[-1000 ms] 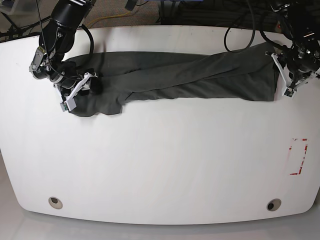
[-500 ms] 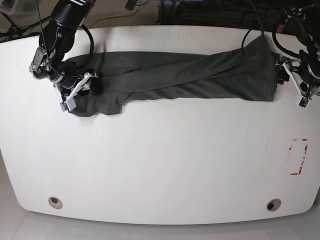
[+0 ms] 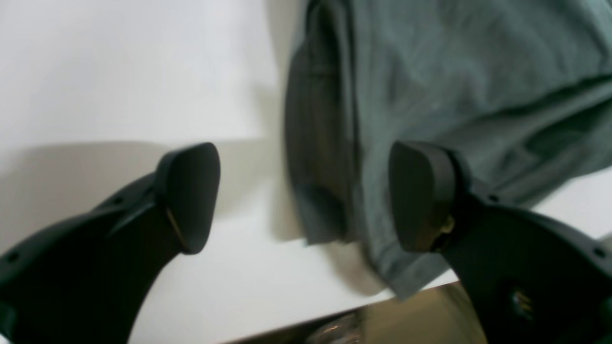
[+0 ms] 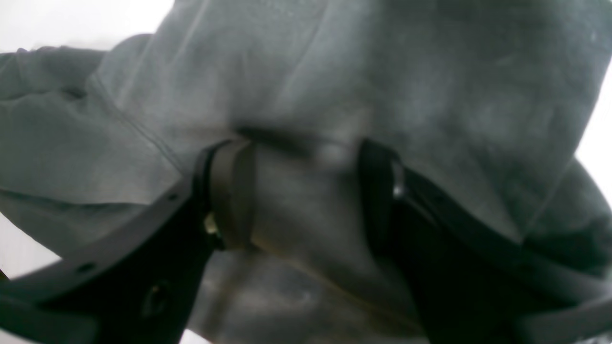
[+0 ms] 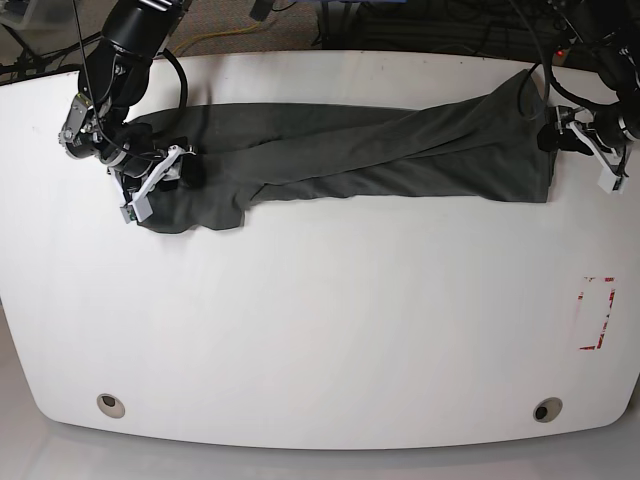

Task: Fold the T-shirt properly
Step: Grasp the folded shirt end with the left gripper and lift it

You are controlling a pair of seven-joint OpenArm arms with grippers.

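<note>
The T-shirt [image 5: 350,160] lies on the far part of the white table [image 5: 320,330]. It is stretched out long, from the left side to the right side, like a thick rope of cloth with twists in it.

The right gripper [image 5: 165,175] is at the left end of the shirt. It sits on top of the cloth, and its jaws are part way open with a bunch of shirt squeezed between them. The left gripper [image 5: 585,140] is at the right end, just beside the shirt's edge. Its jaws are wide open and it holds nothing. The shirt lies to the left of this gripper, so each arm has its own end, and the long line of the shirt runs between them.

The base view shows the whole shirt and both arms at once, but the grippers look small there. The left wrist view shows up close that nothing is between the two pads [image 3: 189,196], only bare table and the hem of the shirt [image 3: 430,86]. The right wrist view shows cloth [image 4: 334,95] filling the gap between the jaws, which the base view cannot show clearly.
</note>
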